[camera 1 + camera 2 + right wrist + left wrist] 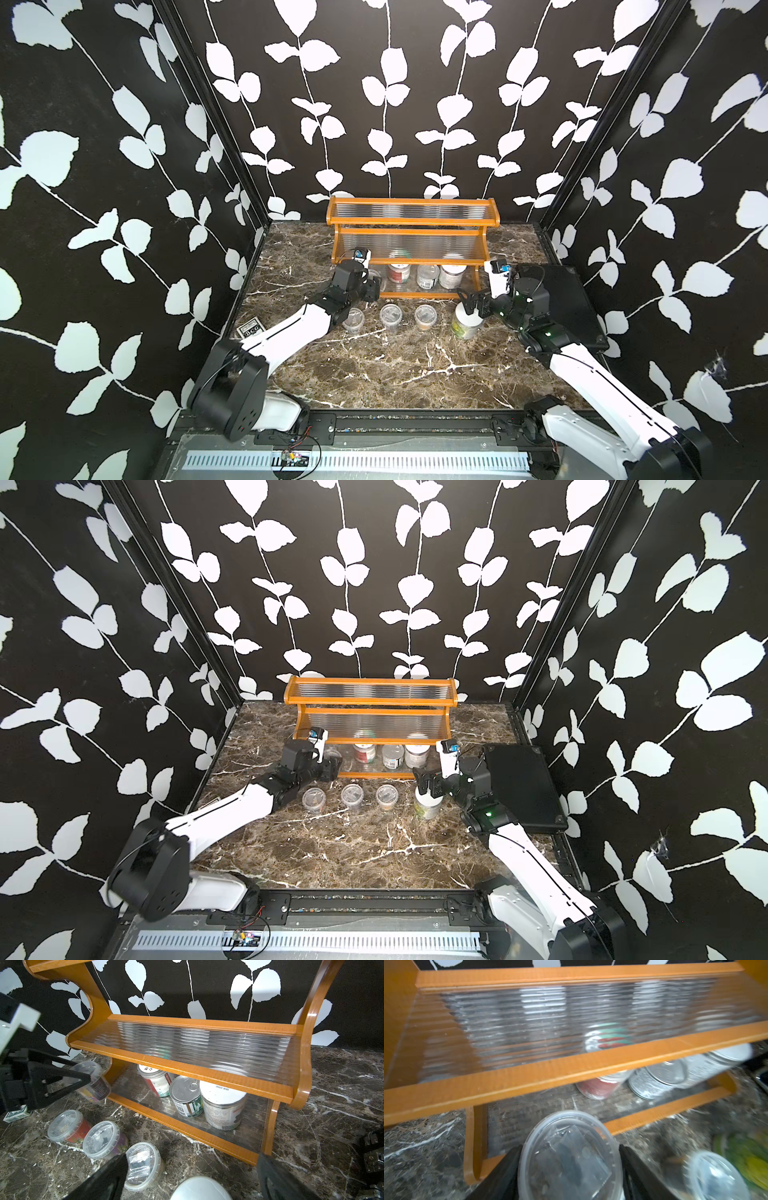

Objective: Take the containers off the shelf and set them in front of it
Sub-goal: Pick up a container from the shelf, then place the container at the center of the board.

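The orange-framed shelf (411,232) (187,1057) stands at the back of the table. Its bottom tier holds a red-labelled can (399,272), a tin can (186,1097) and a white-lidded jar (223,1103). My left gripper (372,286) (570,1148) is shut on a clear lidded cup (569,1167) (91,1080), tilted in the air by the shelf's left end. Three clear cups (391,316) stand in a row in front of the shelf. My right gripper (469,303) (192,1157) is open, held in the air above a white-lidded jar (465,326) on the table.
A black-and-white card box (250,331) lies on the marble at the left, under my left forearm. A flat black case (557,299) lies along the right wall behind my right arm. Patterned walls close in three sides.
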`<state>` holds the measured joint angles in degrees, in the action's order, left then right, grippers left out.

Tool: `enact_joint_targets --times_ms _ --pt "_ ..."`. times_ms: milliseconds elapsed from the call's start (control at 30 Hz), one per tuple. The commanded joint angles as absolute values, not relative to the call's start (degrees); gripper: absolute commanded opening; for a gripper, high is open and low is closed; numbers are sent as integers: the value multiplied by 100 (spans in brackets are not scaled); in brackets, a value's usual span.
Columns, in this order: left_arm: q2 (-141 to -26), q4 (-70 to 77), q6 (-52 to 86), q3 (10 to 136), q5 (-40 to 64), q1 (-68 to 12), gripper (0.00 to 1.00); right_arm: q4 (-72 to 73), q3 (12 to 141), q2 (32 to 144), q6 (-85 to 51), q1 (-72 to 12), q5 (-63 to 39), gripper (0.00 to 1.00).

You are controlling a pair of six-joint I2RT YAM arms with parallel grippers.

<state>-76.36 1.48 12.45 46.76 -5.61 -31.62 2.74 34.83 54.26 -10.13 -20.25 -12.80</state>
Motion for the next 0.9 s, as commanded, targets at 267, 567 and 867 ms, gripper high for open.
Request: enact_joint_targets --times_ms 267,567,867 --pt "-5603 -1983 1682 4473 -1162 -3962 68 668 3437 5462 -1073 -2003 -1518 100" --pt "-5028 -3568 2309 4641 -1913 -5465 68 724 3338 5445 -1120 -1998 -1555 100" --pt "-4485 -4027 2935 3958 -1925 -5757 67 780 3284 5476 -1152 -1999 -1650 100"
